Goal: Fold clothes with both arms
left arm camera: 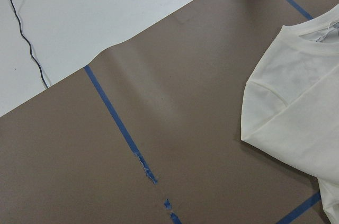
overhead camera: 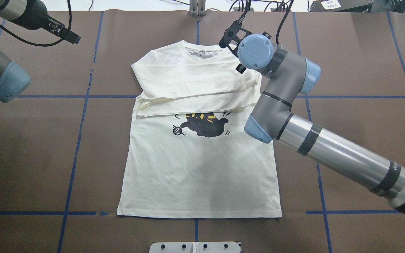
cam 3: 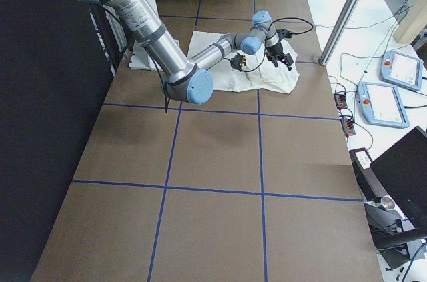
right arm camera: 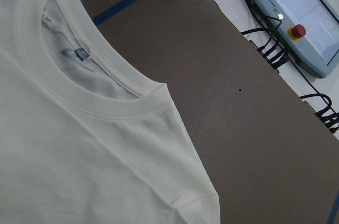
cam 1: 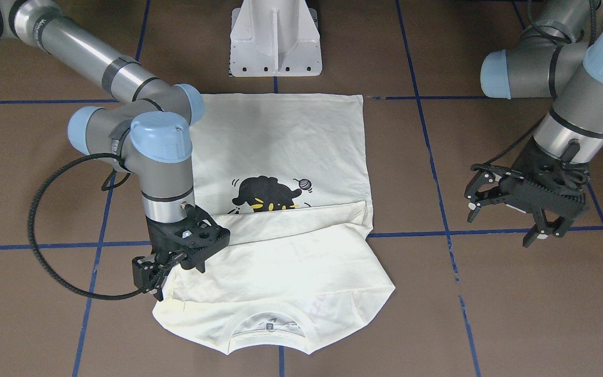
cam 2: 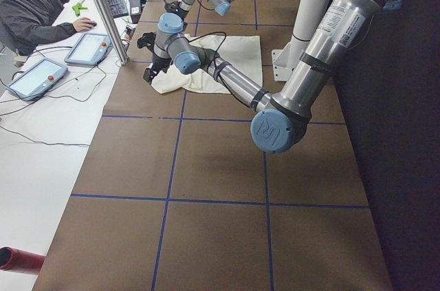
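The cream-white shirt (cam 1: 280, 141) (overhead camera: 199, 168) lies flat on the brown mat with its black cat print (overhead camera: 204, 126) facing up. Both sleeves are folded across the chest, and the collar (right arm camera: 79, 75) is on the side away from the robot. My right gripper (cam 1: 173, 267) (overhead camera: 234, 49) hovers over the shirt's shoulder beside the collar. Its fingers are spread open and hold nothing. My left gripper (cam 1: 508, 214) (overhead camera: 67, 34) is open in the air, off to the side past the other shoulder (left arm camera: 286, 102) and clear of the cloth.
The white pedestal base (cam 1: 275, 42) stands at the hem side. Blue tape lines (left arm camera: 116, 123) cross the mat. Beyond the mat's far edge are cables, teach pendants (right arm camera: 296, 12) (cam 2: 89, 47), a metal post (cam 2: 103, 9) and a seated person (cam 2: 34, 2).
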Available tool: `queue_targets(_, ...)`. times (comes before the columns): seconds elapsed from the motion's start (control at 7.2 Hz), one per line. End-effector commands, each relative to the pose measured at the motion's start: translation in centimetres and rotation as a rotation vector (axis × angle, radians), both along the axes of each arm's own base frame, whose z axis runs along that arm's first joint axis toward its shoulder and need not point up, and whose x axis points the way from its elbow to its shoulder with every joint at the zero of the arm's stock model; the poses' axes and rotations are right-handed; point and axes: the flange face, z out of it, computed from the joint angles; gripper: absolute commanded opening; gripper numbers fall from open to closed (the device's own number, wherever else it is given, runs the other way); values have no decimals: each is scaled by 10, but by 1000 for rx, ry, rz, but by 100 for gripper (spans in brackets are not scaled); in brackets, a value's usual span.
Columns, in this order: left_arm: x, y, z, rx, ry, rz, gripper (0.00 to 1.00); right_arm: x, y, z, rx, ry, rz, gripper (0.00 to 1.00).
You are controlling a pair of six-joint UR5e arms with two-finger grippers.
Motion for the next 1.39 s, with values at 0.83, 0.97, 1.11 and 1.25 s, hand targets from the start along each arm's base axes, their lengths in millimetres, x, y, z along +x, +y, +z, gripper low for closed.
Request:
queue_targets(0.83, 127, 271, -39, -446, 326, -175, 100, 82, 316, 53, -677, -518, 281, 96)
queue_targets(0.97, 158, 308, -36, -525, 337, -183, 100, 76, 363, 63, -739, -552, 352, 94)
queue_targets(1.11, 178, 340, -31, -604, 341, -187, 93, 76, 404, 93, -708, -610, 347, 94)
queue_targets(1.25, 197, 370, -25, -667, 349, -222, 80, 84, 434, 118, -747, -640, 371, 89)
